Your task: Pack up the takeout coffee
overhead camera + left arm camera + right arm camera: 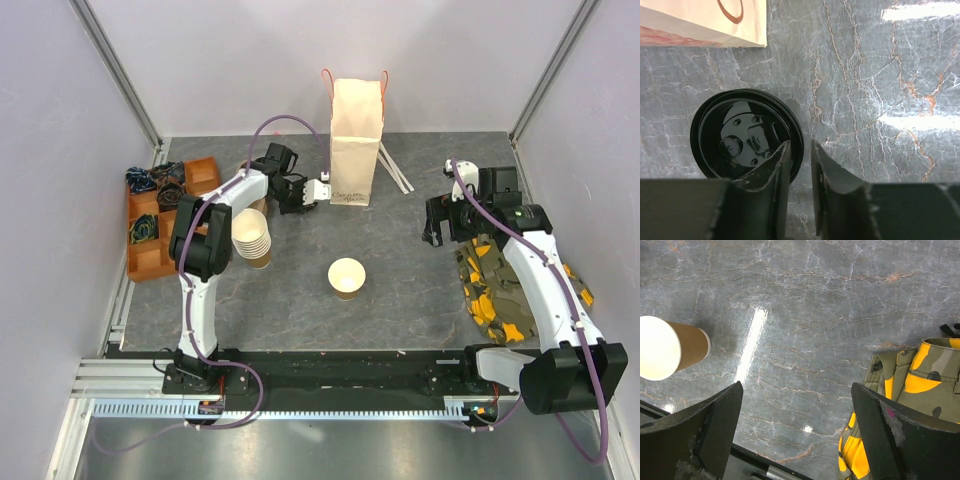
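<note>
Lidless brown cup (347, 277) looks empty, paper bag (356, 140) upright, left gripper (800, 145) narrowed around black lid (715, 125) rim, grip unclear, right gripper (797, 392) spread wide

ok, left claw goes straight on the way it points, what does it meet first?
Most likely the right rim of the black lid, which sits between the fingers of the left claw; the outer finger would land on bare table. Height above the lid is unclear.

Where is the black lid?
In the left wrist view the lid lies on the table at the left, just below the bag, its right rim between the left gripper's fingers.
</note>
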Controlling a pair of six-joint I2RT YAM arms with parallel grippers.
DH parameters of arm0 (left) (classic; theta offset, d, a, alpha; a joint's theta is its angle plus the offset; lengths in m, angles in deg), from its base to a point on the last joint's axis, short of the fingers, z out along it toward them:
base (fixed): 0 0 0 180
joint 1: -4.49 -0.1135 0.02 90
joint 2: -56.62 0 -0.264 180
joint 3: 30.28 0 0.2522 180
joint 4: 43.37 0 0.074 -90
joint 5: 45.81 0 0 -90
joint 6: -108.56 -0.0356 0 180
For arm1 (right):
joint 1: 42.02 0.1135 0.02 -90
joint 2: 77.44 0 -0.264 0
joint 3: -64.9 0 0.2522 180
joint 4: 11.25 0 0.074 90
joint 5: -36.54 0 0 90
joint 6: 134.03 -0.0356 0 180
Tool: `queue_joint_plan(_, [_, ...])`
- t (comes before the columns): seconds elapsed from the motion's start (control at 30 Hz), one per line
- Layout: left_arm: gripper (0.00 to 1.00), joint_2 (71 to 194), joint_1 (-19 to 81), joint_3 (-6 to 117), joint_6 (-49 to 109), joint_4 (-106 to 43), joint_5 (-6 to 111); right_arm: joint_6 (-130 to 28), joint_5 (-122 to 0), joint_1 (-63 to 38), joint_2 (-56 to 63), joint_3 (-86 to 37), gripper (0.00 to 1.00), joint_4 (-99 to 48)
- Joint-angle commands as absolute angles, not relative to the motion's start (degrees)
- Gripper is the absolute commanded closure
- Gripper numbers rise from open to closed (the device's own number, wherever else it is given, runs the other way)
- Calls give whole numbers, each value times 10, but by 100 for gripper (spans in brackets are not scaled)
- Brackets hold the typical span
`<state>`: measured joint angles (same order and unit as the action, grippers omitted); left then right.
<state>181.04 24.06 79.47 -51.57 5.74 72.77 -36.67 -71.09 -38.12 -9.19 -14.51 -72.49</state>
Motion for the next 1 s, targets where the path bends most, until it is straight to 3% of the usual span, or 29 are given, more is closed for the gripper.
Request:
queue_joint_plan(0.0, [75,1822,238,817,-547,42,723,-360,-705,-383,-86,-157,2,-719])
queue_joint_plan(0.4, [98,1783,237,809,-537,60,741,-362,-706,-383,-84,-163,2,-720])
queue_joint_plan(0.7, [98,1710,238,766,-509,69,748,-363,-724,-383,-74,-169,2,-718])
queue_joint_plan(0.97, [98,1623,238,713,-475,96,822,-384,-786,-383,-55,-183,2,-683])
